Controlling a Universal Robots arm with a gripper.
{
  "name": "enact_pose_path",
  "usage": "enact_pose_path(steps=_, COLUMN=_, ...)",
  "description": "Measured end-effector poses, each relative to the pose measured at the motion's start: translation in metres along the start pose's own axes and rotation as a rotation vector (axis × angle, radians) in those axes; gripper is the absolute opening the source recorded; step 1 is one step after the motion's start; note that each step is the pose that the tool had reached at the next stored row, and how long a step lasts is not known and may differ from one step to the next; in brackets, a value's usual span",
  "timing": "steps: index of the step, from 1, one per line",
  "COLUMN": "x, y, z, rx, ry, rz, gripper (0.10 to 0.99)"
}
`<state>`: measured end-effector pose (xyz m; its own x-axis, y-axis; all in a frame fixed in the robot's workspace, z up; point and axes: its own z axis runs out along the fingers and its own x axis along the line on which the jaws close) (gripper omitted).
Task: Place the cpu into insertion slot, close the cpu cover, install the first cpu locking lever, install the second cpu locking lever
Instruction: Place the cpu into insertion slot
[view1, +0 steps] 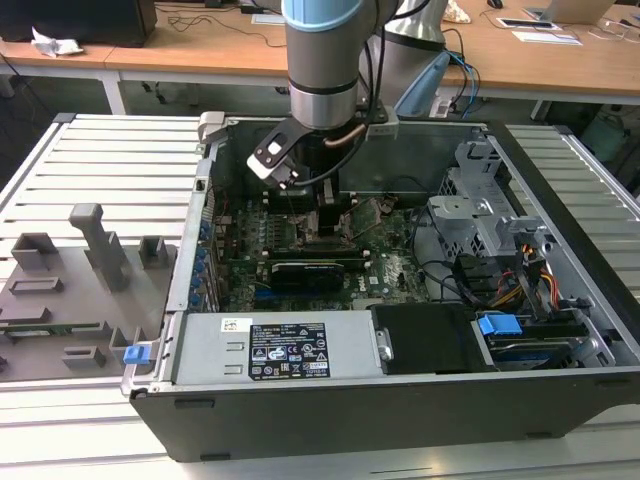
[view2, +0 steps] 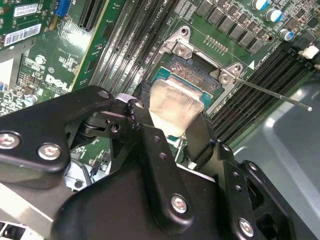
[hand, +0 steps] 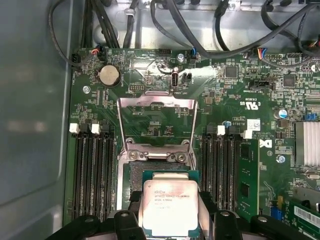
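Silvery cpu (hand: 168, 212) bearing small print, clamped in black tool (hand: 169, 200), over insertion slot (hand: 134, 175), cpu cover (hand: 156, 103) open.

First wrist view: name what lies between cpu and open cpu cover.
The insertion slot with bare pins and a metal hinge bracket, in the first wrist view.

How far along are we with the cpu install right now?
Nothing finished yet. In hand: the gripper is shut on the cpu, held over the insertion slot; whether it is seated I cannot tell. Left: the cpu cover is hinged open, and a locking lever sticks out unlatched.
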<state>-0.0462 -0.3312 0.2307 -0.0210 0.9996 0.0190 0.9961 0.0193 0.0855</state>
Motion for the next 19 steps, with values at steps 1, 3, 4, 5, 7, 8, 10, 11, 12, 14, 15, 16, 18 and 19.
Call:
enact_pose_path(steps=1, x=0.0001, y=-0.0001, z=0.0004, rx=0.000, ry=0.0000, rz=0.000, gripper=0.525)
enact_pose_path(steps=3, x=0.0001, y=-0.0002, z=0.0011, rx=0.000, ry=0.0000, rz=0.000, gripper=0.525)
enact_pose_path(steps=4, x=0.0001, y=-0.0002, z=0.0014, rx=0.000, ry=0.0000, rz=0.000, gripper=0.525)
enact_pose_path(steps=5, x=0.0001, y=-0.0002, z=0.0017, rx=0.000, ry=0.0001, rz=0.000, gripper=0.525)
enact_pose_path(steps=7, x=0.0001, y=-0.0002, z=0.0024, rx=0.000, ry=0.0000, rz=0.000, gripper=0.525)
enact_pose_path(steps=8, x=0.0001, y=-0.0003, z=0.0028, rx=0.000, ry=-0.0001, rz=0.000, gripper=0.525)
enact_pose_path(steps=10, x=0.0001, y=-0.0003, z=0.0032, rx=0.000, ry=0.0001, rz=0.000, gripper=0.525)
enact_pose_path(steps=11, x=0.0001, y=-0.0003, z=0.0033, rx=0.000, ry=0.0000, rz=0.000, gripper=0.525)
enact_pose_path(steps=12, x=0.0001, y=-0.0003, z=0.0035, rx=0.000, ry=0.0001, rz=0.000, gripper=0.525)
enact_pose_path(steps=14, x=0.0001, y=-0.0004, z=0.0041, rx=0.000, ry=0.0001, rz=0.000, gripper=0.525)
enact_pose_path(steps=15, x=0.0001, y=-0.0004, z=0.0044, rx=0.000, ry=0.0001, rz=0.000, gripper=0.525)
enact_pose_path(steps=16, x=0.0001, y=-0.0004, z=0.0046, rx=0.000, ry=0.0000, rz=0.000, gripper=0.525)
enact_pose_path(steps=18, x=0.0001, y=-0.0005, z=0.0052, rx=0.000, ry=0.0001, rz=0.000, gripper=0.525)
enact_pose_path(steps=19, x=0.0001, y=-0.0005, z=0.0054, rx=0.000, ry=0.0001, rz=0.000, gripper=0.525)
